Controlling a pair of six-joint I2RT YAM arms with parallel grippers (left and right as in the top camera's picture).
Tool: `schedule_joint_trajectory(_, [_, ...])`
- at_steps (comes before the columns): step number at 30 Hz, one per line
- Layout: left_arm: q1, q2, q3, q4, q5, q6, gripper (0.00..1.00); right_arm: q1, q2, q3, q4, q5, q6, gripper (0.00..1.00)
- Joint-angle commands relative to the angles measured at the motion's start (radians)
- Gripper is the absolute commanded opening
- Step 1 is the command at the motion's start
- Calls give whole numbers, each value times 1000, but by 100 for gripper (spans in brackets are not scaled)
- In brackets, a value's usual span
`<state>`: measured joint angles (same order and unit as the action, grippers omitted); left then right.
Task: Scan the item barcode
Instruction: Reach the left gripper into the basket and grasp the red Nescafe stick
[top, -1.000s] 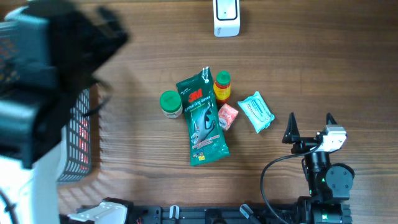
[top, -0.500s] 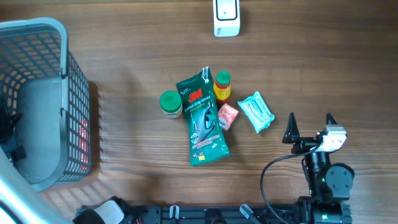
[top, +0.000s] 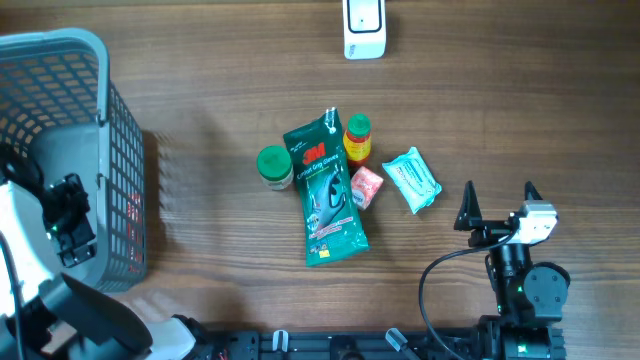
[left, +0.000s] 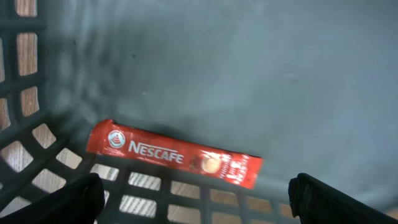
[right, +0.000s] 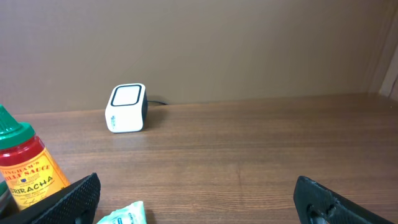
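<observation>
Right now the left gripper (left: 199, 208) hangs inside the grey basket (top: 125, 180) at the left edge of the table (top: 500, 100). Its fingers are spread wide and grasp nothing. Below it a red Nescafe sachet (left: 174, 155) lies flat on the basket floor at the foot of the lattice wall, apart from both fingertips.

The right gripper (top: 498, 196) is raised at the near right of the table, likewise released and empty. It faces the white scanner (top: 363, 28) at the far edge.

Mid-table there is a small cluster of goods. A green 3M pack (top: 322, 190) lies flat, with a green-lidded jar (top: 274, 166) just to its left. A sriracha bottle (top: 357, 138) with a green cap stands just beside the pack's upper right, and a pink packet (top: 366, 187) lies below the bottle. A teal wipes pack (top: 412, 180) lies nearest the right gripper.
</observation>
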<state>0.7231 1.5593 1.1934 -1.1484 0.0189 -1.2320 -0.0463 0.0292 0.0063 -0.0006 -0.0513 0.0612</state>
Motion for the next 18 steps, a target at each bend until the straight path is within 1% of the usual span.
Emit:
schedule_joint_trajectory(1, [8, 74, -13, 32, 57, 90, 98, 4, 0, -1, 3, 6, -9, 99])
schedule_joint_trajectory(3, [8, 129, -13, 54, 110, 157, 99, 4, 0, -1, 3, 6, -9, 100])
schedule_joint_trajectory(5, [8, 168, -13, 54, 126, 161, 99, 4, 0, -1, 3, 6, -9, 100])
schedule_joint_trajectory(10, [7, 260, -13, 60, 246, 266, 100, 4, 0, -1, 3, 6, -9, 99])
schedule_joint_trajectory(18, [7, 264, -14, 73, 242, 268, 100, 4, 0, -1, 3, 6, -9, 100])
